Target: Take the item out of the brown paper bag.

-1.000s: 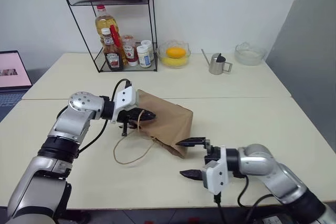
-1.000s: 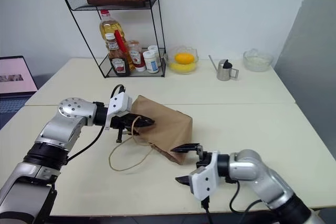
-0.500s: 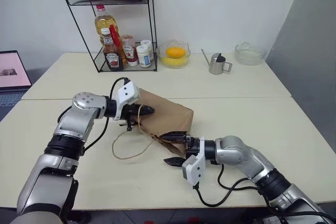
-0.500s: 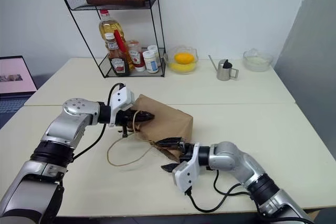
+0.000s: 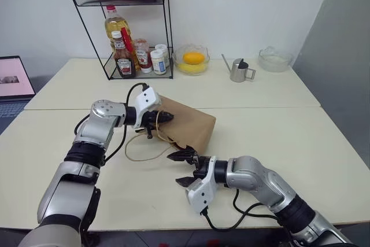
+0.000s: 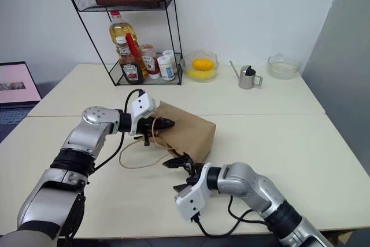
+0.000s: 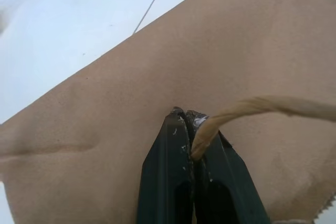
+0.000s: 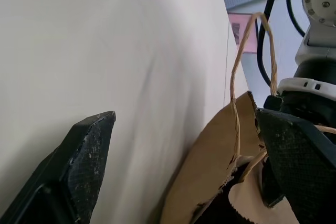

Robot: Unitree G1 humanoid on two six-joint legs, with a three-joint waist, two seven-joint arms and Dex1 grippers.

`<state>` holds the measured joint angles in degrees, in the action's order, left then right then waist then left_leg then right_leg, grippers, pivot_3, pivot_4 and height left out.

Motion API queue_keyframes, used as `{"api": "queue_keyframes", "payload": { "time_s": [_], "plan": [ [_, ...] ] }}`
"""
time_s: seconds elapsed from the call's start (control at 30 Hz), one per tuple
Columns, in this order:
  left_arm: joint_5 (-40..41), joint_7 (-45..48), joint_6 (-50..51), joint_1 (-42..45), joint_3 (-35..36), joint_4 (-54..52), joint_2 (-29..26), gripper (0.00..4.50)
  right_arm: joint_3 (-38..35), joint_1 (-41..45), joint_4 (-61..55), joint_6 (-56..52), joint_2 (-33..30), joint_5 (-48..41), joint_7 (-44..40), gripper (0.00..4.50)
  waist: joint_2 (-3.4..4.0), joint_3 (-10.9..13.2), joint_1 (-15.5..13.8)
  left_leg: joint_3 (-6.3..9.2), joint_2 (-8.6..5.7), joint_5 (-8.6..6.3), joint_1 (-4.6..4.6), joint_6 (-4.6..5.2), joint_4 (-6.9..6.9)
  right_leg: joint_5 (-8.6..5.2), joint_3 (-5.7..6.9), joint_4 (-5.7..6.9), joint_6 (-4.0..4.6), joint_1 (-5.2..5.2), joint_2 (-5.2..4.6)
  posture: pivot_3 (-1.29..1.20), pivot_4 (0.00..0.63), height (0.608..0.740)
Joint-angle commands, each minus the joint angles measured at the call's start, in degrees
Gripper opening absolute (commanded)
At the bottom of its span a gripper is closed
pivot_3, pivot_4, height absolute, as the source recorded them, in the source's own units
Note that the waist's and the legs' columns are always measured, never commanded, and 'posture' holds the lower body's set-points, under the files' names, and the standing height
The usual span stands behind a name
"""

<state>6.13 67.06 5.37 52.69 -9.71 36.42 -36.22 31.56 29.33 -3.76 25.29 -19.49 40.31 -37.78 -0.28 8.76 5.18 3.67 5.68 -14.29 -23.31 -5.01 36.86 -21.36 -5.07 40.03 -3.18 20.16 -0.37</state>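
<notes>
**Left gripper has the handle, right gripper waits at the bag's mouth**

The brown paper bag (image 5: 188,124) lies on its side on the table (image 5: 300,137), mouth turned toward the robot, and the bottle it's meant to give up can't be made out, so whether it sits inside I cannot tell. At the bag's left upper edge, the left gripper (image 5: 166,117) is clamped tight on a twisted paper handle (image 7: 247,109); the wrist view shows the two black fingers (image 7: 168,171) pressed together with the cord pinched between them, right against the brown paper. The other handle loop (image 5: 141,153) trails loose on the table left of the bag. Just below the bag's mouth comes the right gripper (image 5: 182,169), jaws spread wide, one finger (image 8: 296,156) close to the torn edge of the opening, the other (image 8: 79,161) out over bare table. Well behind the bag stand a wire rack (image 5: 124,27) of bottles, a bowl with an orange (image 5: 192,59) and a small watering can (image 5: 238,70).
</notes>
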Motion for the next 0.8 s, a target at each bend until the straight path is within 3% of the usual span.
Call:
{"api": "queue_keyframes", "payload": {
  "time_s": [0.03,0.4,0.5,0.8],
  "plan": [
    [-0.6,-0.1,-1.1,0.8,1.2,0.5,-0.1,0.04,1.1,2.5,1.5,-3.8,3.2,3.9,2.7,4.50,0.00,0.0,0.1,0.00,0.00,0.00,0.02,0.00,-0.01,0.00,0.00,0.01,0.00,0.01,0.00,0.00,0.150,0.740],
    [-0.3,0.6,-1.0,0.0,2.0,-1.0,-0.8,0.04,3.9,10.0,11.0,-8.3,10.0,5.8,6.2,4.50,0.00,0.0,0.5,0.00,0.00,0.00,0.07,-0.01,-0.03,0.00,0.00,0.06,0.00,0.01,0.00,0.00,0.150,0.740],
    [-0.3,0.5,-0.9,0.0,2.4,-1.4,-1.0,0.00,4.7,9.3,10.2,-8.0,9.4,4.2,4.5,3.94,0.00,0.0,0.7,0.01,0.00,0.00,0.06,-0.01,-0.03,0.00,0.01,0.08,0.00,0.01,0.00,0.00,0.150,0.740],
    [-0.6,0.1,-0.7,0.1,2.9,-1.7,-1.0,0.00,4.7,8.4,8.8,-8.8,8.7,2.6,3.3,0.74,0.00,0.0,1.1,0.01,0.01,0.00,0.06,0.00,-0.04,0.00,0.01,0.07,0.00,0.00,0.00,0.00,0.150,0.740]
  ]
}}
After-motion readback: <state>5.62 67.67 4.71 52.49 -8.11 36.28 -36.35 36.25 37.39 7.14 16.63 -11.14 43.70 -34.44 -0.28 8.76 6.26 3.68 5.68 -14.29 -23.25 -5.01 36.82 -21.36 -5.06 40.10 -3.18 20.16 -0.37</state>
